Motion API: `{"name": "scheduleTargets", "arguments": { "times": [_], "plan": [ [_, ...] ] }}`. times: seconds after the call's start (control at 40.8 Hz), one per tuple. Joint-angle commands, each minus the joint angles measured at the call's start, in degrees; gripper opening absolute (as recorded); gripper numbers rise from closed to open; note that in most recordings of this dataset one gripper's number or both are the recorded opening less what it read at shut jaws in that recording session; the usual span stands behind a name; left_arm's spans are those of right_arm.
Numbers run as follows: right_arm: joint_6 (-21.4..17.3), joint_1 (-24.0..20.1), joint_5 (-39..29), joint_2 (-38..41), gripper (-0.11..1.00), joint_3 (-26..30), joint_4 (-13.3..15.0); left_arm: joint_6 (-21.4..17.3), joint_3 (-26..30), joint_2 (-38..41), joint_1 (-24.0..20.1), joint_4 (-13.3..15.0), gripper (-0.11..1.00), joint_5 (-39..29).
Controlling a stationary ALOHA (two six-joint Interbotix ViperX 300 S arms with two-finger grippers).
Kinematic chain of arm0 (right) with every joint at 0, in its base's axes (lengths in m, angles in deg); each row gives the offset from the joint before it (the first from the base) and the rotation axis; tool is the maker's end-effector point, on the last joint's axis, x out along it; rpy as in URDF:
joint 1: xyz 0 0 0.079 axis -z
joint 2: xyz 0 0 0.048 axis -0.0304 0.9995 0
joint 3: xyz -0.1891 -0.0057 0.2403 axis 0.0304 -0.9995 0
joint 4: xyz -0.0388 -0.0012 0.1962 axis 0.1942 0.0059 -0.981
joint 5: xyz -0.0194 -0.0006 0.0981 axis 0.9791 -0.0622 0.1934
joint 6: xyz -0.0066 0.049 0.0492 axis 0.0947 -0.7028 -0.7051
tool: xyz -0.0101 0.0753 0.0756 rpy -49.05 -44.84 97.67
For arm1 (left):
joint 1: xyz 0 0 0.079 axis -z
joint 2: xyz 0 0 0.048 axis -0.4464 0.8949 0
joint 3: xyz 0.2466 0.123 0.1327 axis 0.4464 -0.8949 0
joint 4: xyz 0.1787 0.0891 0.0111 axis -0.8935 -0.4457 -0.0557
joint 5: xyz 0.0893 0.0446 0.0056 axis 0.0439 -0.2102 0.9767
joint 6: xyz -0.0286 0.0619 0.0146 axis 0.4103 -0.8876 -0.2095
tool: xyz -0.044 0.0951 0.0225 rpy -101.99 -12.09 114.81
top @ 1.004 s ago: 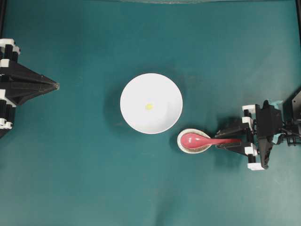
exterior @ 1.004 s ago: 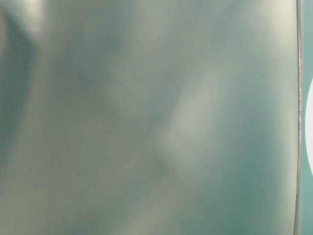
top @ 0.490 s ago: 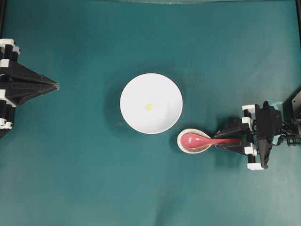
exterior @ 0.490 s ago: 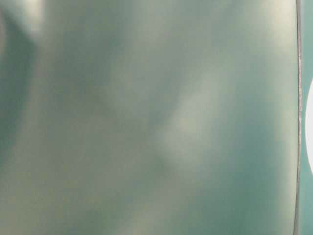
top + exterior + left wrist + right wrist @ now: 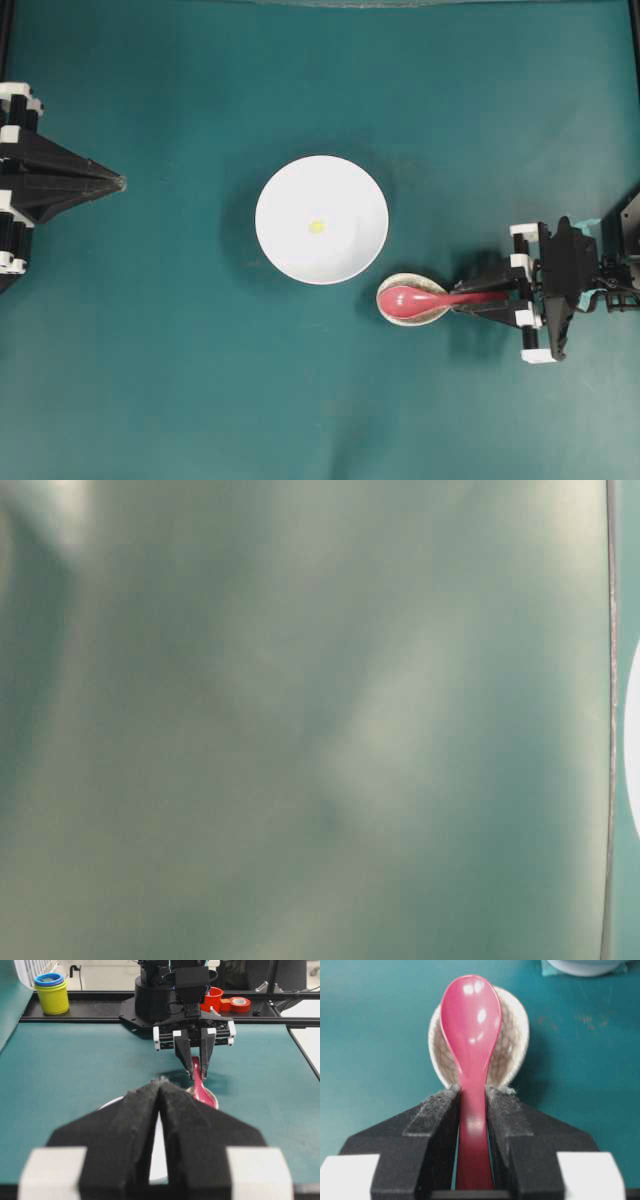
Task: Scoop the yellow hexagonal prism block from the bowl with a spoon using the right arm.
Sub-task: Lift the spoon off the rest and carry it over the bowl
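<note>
Right fingers closed onto spoon handle, scoop in speckled rest; left fingers seemingly pressed together; block in bowl.

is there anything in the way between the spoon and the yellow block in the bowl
Nothing visible. The spoon, its handle between the right end effector's fingers, lies on the speckled rest just outside the white bowl. Only the bowl's near rim lies between it and the yellow block, alone in the bowl.

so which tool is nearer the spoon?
Right. The right tool has its pads on both sides of the spoon handle, the scoop over the spoon rest. The left tool is at the table's left edge, left of the bowl.
</note>
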State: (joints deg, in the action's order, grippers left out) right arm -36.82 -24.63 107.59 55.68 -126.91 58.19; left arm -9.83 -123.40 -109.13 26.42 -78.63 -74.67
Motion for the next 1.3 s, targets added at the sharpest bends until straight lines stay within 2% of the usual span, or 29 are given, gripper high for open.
{"name": "scheduleTargets", "arguments": {
  "times": [0.0,0.147,0.294,0.465,0.661,0.906,1.273],
  "plan": [
    [1.05,0.35,0.35,-2.72,0.23,0.7,-0.18,0.0,1.23,0.44,0.0,-0.18,0.05,0.26],
    [3.43,1.85,-1.58,-7.56,0.23,0.79,-0.18,-0.09,1.23,0.44,0.0,-0.18,0.05,0.26],
    [5.98,5.19,-8.17,-14.06,0.23,1.58,-0.26,-0.09,1.32,0.44,0.09,-0.18,0.05,0.26],
    [8.7,10.63,-21.62,-21.71,0.23,4.66,-0.18,-0.09,1.32,0.26,0.09,-0.18,0.05,0.26],
    [11.95,17.93,-41.4,-27.86,0.23,11.6,0.0,-0.09,1.32,0.26,0.09,-0.18,0.05,0.35],
    [13.27,24.43,-60.12,-28.48,0.23,20.57,0.26,-0.09,1.23,0.44,0.09,-0.18,0.05,0.18],
    [13.1,30.76,-77.26,-27.25,0.23,29.62,1.76,-0.09,1.23,0.44,0.09,-0.18,0.05,-0.26]
  ]
}}
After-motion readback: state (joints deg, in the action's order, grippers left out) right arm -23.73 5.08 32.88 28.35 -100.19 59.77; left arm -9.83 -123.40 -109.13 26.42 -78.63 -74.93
